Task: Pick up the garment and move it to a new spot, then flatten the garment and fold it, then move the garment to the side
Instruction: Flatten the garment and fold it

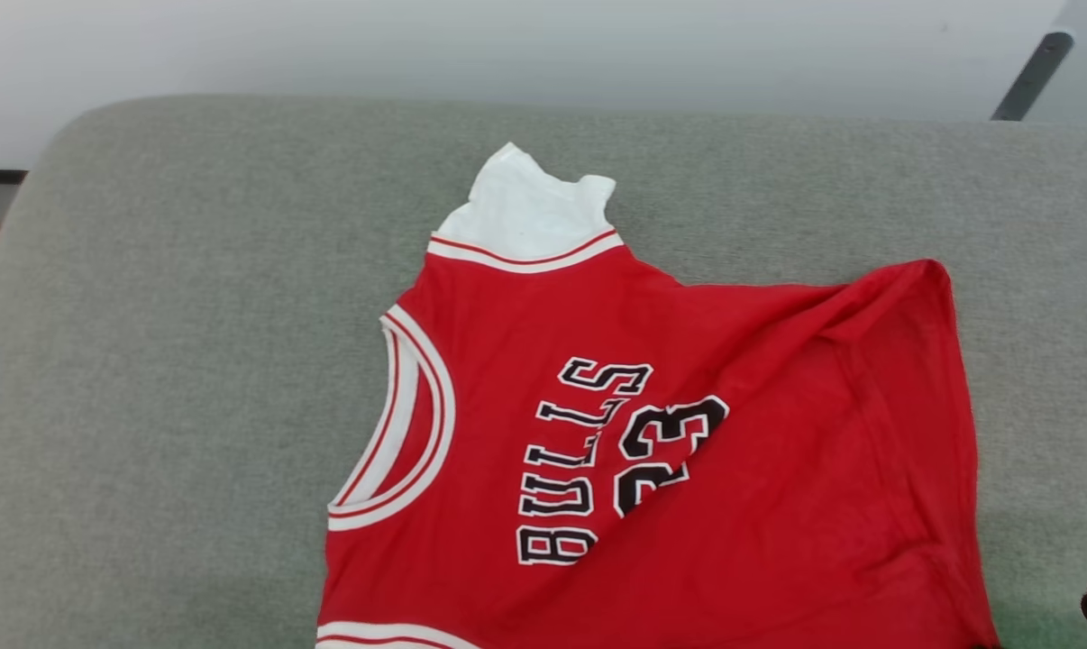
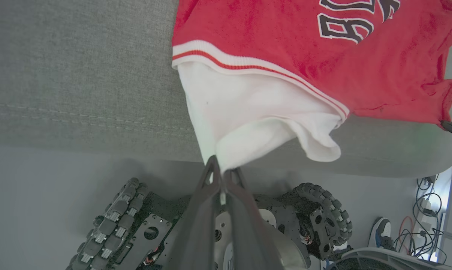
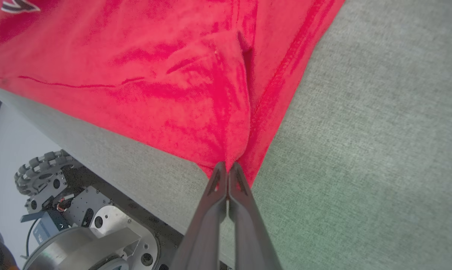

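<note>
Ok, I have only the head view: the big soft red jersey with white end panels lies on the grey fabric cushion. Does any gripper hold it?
Observer: Yes. The left gripper is shut on a corner of the jersey's white end panel, which hangs over the grey cushion's front edge.
Operator: And the other one?
Observer: The right gripper is shut on a fold of red fabric near the jersey's edge, close to the cushion's front edge.
Operator: What is below that hanging panel?
Observer: The robot's own dark wheeled base.
</note>
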Controlling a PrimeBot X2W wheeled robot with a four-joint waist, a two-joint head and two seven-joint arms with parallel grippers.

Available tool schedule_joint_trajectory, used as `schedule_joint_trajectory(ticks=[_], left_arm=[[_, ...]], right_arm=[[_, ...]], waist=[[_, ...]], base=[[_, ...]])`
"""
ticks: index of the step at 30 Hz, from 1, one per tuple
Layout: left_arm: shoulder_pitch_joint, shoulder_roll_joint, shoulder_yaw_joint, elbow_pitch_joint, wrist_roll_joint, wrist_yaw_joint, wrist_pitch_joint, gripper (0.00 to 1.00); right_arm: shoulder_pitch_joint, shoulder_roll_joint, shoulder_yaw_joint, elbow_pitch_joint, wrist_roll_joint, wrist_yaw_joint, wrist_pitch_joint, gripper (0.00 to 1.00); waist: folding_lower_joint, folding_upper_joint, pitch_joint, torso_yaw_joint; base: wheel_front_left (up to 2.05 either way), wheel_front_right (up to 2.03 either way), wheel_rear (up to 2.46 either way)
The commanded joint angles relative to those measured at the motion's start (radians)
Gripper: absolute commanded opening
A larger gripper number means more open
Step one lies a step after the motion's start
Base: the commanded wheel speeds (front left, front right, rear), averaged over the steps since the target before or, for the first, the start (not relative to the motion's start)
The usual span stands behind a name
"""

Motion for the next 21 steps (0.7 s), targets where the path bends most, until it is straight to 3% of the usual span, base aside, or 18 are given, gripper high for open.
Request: schedule_joint_trajectory(ticks=[1,7,12,17,21], left_arm=[[-0.015,0.008,0.005,-0.005,0.014,0.001,0.002,0.00],[-0.106,0.083,0.043,-0.056,0.089,0.034,0.037,0.00],[-0.231,0.164,0.078,-0.063,0.192,0.048,0.126,0.00],[-0.375,0.179,0.103,0.019,0.301,-0.002,0.234,0.00],[-0.483,0.133,0.096,0.123,0.387,-0.086,0.321,0.00]], right_arm=[[0.009,0.016,-0.014,-0.010,-0.003,-0.001,0.008,0.00],[-0.008,0.090,-0.108,-0.070,-0.014,-0.001,0.072,0.00],[-0.073,0.146,-0.160,-0.098,-0.070,-0.001,0.139,0.00],[-0.181,0.200,-0.164,-0.073,-0.133,-0.001,0.195,0.00],[-0.281,0.232,-0.136,-0.023,-0.178,-0.001,0.223,0.00]], waist=[[0.0000,0.0000,0.002,-0.014],[0.0000,0.0000,0.001,-0.055],[0.0000,0.0000,0.002,-0.088],[0.0000,0.0000,0.016,-0.114],[0.0000,0.0000,0.034,-0.129]], base=[[0.00,0.00,0.00],[0.00,0.00,0.00],[0.00,0.00,0.00],[0.00,0.00,0.00],[0.00,0.00,0.00]])
